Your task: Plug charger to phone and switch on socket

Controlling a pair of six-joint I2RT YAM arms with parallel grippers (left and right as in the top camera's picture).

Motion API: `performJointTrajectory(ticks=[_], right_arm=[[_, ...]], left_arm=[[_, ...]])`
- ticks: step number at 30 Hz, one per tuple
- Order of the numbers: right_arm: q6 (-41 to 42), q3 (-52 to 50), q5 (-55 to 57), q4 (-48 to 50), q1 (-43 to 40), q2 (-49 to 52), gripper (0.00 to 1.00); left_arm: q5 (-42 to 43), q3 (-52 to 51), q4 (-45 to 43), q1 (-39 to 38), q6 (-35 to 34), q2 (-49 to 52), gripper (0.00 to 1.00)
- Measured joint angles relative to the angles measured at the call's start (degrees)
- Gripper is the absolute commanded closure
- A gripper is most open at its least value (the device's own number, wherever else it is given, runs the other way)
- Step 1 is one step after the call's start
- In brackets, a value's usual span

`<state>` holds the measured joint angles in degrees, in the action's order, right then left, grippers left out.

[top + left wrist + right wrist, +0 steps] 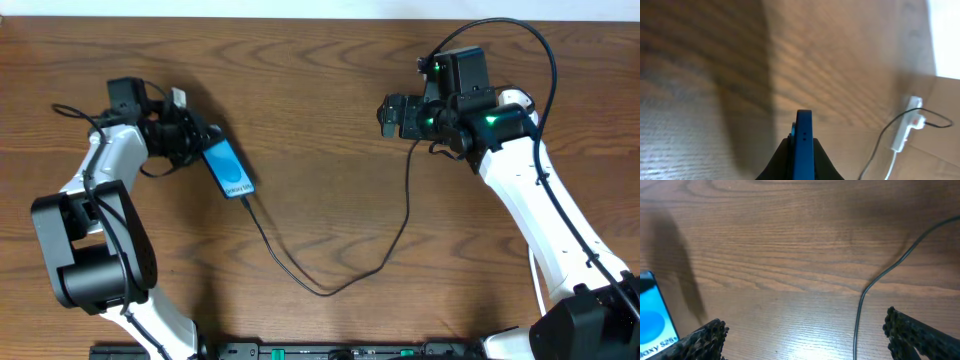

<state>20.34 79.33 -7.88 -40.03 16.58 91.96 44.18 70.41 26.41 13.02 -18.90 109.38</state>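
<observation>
The phone (228,168) is gripped edge-on by the closed left gripper (198,140) at the left of the desk (320,60), and the cable (320,288) reaches its lower end. The right gripper (802,325) is spread wide and holds nothing. The phone should be held steady and the switch on the power strip (907,124) pressed squarely.

Robot lab: wooden table (320,80) bearing two arms (524,195).

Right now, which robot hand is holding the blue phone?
The left gripper: it is shut on the phone. The right gripper is wide open and grips nothing.
</observation>
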Motion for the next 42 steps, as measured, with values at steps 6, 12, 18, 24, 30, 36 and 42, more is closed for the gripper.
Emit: performJointTrajectory(ticks=[6, 12, 18, 24, 30, 36, 42], right_arm=[[-0.02, 0.00, 0.09, 0.00, 0.00, 0.00, 0.01], [-0.02, 0.02, 0.20, 0.00, 0.00, 0.00, 0.01], [-0.02, 0.00, 0.22, 0.00, 0.00, 0.00, 0.01], [-0.02, 0.00, 0.22, 0.00, 0.00, 0.00, 0.01], [-0.02, 0.02, 0.22, -0.02, 0.00, 0.00, 0.01], [-0.02, 0.02, 0.22, -0.02, 0.00, 0.00, 0.01], [-0.02, 0.00, 0.22, -0.02, 0.00, 0.00, 0.01]], left_arm=[[-1.77, -2.97, -1.14, -0.33, 0.76, 0.00, 0.93], [-4.46, -5.05, -1.97, -0.33, 0.81, 0.00, 0.93], [-5.77, -6.75, -2.86, -0.33, 0.85, 0.00, 0.92], [-7.02, -8.48, -3.80, -0.33, 0.94, 0.00, 0.92], [-7.72, -9.05, -3.98, -0.33, 0.94, 0.00, 0.92], [-7.91, -9.53, -4.92, -0.33, 0.92, 0.00, 0.92], [-7.91, -9.68, -4.98, -0.33, 0.90, 0.00, 0.92]])
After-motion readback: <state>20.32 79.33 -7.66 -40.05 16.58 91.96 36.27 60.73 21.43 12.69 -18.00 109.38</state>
